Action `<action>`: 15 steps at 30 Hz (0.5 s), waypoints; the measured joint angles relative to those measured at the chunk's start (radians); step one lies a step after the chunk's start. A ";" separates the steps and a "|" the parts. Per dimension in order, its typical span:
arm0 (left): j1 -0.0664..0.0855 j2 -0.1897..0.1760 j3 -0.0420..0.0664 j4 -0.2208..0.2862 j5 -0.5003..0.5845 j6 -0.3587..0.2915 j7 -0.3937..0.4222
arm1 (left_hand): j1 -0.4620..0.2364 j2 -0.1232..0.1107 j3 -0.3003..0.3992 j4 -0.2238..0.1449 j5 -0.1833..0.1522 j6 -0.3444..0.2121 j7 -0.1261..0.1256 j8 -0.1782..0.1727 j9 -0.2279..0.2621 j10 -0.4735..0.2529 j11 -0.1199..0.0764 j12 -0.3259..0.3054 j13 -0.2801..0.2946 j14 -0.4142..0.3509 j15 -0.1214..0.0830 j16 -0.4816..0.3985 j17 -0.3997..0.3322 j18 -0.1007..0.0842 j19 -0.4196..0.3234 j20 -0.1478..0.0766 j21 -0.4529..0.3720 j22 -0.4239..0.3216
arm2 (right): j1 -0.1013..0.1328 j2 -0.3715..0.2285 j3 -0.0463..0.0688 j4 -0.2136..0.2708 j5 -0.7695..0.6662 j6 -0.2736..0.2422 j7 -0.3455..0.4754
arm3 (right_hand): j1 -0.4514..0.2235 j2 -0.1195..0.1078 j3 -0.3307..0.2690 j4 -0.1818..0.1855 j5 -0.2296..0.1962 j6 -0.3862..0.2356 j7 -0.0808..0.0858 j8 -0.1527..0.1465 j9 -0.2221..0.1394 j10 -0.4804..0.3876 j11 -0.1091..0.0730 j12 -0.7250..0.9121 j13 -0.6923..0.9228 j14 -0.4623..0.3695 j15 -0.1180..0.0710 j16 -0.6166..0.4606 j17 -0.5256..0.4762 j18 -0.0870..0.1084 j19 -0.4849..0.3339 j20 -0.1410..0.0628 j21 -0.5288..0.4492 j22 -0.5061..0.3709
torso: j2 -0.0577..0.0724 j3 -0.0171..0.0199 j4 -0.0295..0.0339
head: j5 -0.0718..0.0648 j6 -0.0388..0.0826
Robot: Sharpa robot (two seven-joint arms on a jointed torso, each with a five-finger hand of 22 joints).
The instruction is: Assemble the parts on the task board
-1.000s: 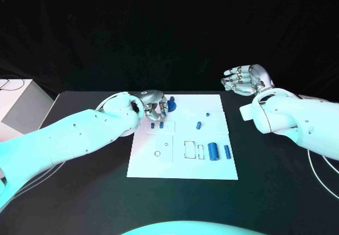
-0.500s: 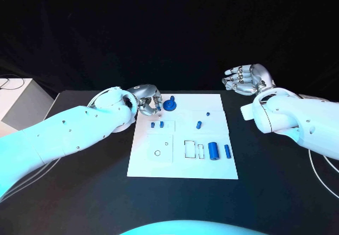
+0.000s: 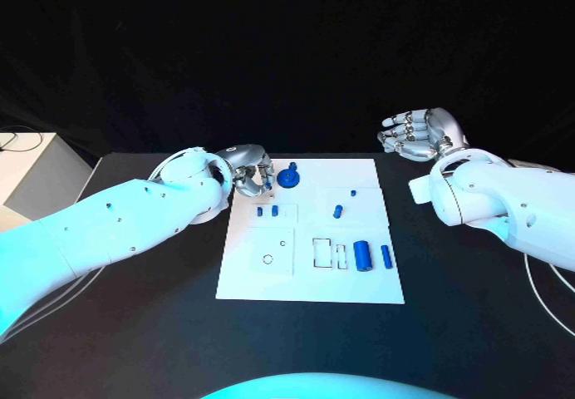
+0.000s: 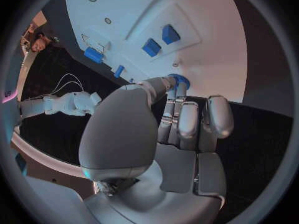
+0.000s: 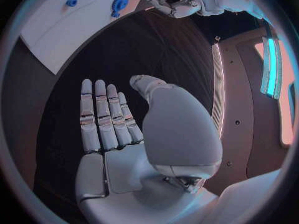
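L hand (image 3: 249, 176) fingers curled, holding small blue piece, beside blue knob (image 3: 289, 177); R hand (image 3: 415, 135) spread, empty.

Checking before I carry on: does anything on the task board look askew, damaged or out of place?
Nothing stands out. The task board lies flat, most of its blue parts rest on it, and the left hand sits beside the gear-like piece.

You are looking at a task board (image 3: 306, 283) showing as smooth, matt white sheet, like card or plastic. The blue parts (image 3: 362, 256) are reading as smooth plastic with a slight sheen. The surface (image 3: 144, 332) is lying matt black. Each robot hand, left (image 3: 252, 176) and right (image 3: 415, 135), is gleaming like brushed silver metal, and the arm shells (image 3: 120, 224) are shining as glossy white plastic.
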 measured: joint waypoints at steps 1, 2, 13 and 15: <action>0.000 0.002 -0.001 -0.003 0.000 0.001 0.000 | 0.000 0.000 0.000 0.000 0.000 0.000 0.000 0.000 0.000 0.000 0.000 0.000 0.000 0.000 0.000 0.000 0.000 0.000 0.000 0.000 0.000 0.000 | 0.000 0.000 0.000 0.000 0.000 0.000 0.000 | 0.000 0.000 0.000 0.000 0.000 0.000 0.000 0.000 0.000 0.000 0.000 0.000 0.000 0.000 0.000 0.000 0.000 0.000 0.000 0.000 0.000 0.000 | 0.000 0.0000 0.0000 | 0.000 0.000; -0.001 0.003 -0.001 -0.005 0.000 0.002 0.000 | 0.000 0.000 0.000 0.000 0.000 0.000 0.000 0.000 0.000 0.000 0.000 0.000 0.000 0.000 0.000 0.000 0.000 0.000 0.000 0.000 0.000 0.000 | 0.000 0.000 0.000 0.000 0.000 0.000 0.000 | 0.000 0.000 0.000 0.000 0.000 0.000 0.000 0.000 0.000 0.000 0.000 0.000 0.000 0.000 0.000 0.000 0.000 0.000 0.000 0.000 0.000 0.000 | 0.000 0.0000 -0.0001 | 0.000 0.000; -0.005 0.018 -0.009 -0.025 0.000 0.006 0.000 | 0.000 0.000 0.000 0.000 0.000 0.000 0.000 0.000 0.000 0.000 0.000 -0.001 0.000 0.000 0.000 0.000 -0.003 0.000 0.000 0.000 0.000 0.000 | 0.000 0.000 0.000 0.000 0.000 0.000 0.000 | 0.000 0.000 0.000 0.000 0.000 0.000 0.000 0.000 0.000 0.000 0.000 0.000 0.000 0.000 0.000 0.000 0.000 0.000 -0.004 0.004 0.000 0.000 | 0.001 -0.0006 -0.0006 | -0.001 -0.001; -0.006 0.020 -0.011 -0.027 0.000 0.007 0.000 | 0.000 0.000 0.000 0.000 0.000 0.000 0.000 0.000 0.000 0.000 0.000 -0.001 0.000 0.000 0.000 0.000 -0.003 0.000 0.000 0.000 0.000 0.000 | 0.000 0.000 0.000 0.000 0.000 0.000 0.000 | 0.000 0.000 0.000 0.000 0.000 0.000 0.000 0.000 0.000 0.000 0.000 0.000 0.000 0.000 0.000 0.000 0.000 0.000 -0.004 0.004 0.000 0.000 | 0.001 -0.0007 -0.0003 | -0.002 -0.002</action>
